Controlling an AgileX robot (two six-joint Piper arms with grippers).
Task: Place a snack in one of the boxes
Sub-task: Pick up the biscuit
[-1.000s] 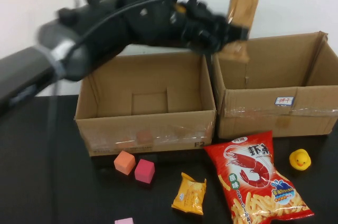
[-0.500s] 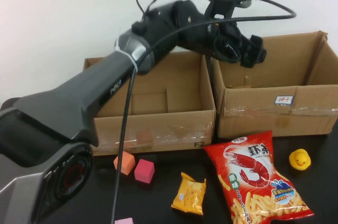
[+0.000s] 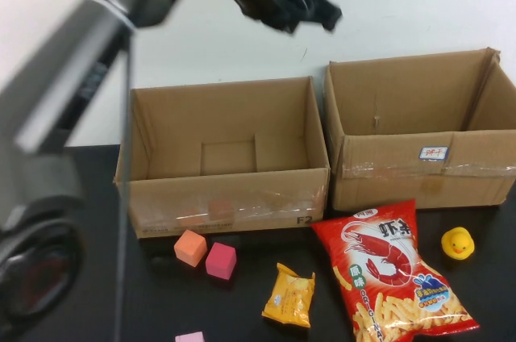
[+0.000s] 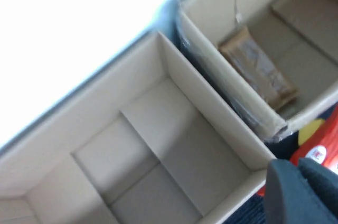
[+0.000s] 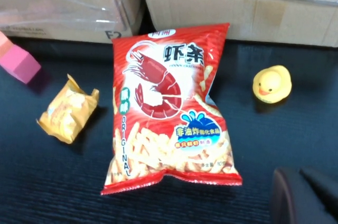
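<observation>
The left tool (image 3: 310,11) is high above the two boxes, over the gap between them, and it carries nothing; its fingers look clenched, close against each other. A brown snack packet (image 4: 257,68) lies flat on the floor of the right box (image 3: 419,144), near the wall it shares with the left box (image 3: 226,197), which has nothing inside. So the task's thing seems to be already in its place, and the step in hand is probably the retreat of the left arm.

To do this step well, the arm should go up and back toward its own side, without touching the upright flaps of the boxes, because cardboard shifts easily and the packet could slide.

The right tool (image 5: 303,197) hangs low over the near right of the dark worktop (image 3: 89,294), close to the red shrimp chips bag (image 5: 169,108); it is clenched, with nothing in it. A yellow duck (image 5: 272,84) and a small yellow packet (image 5: 68,113) lie on either side of that bag.
</observation>
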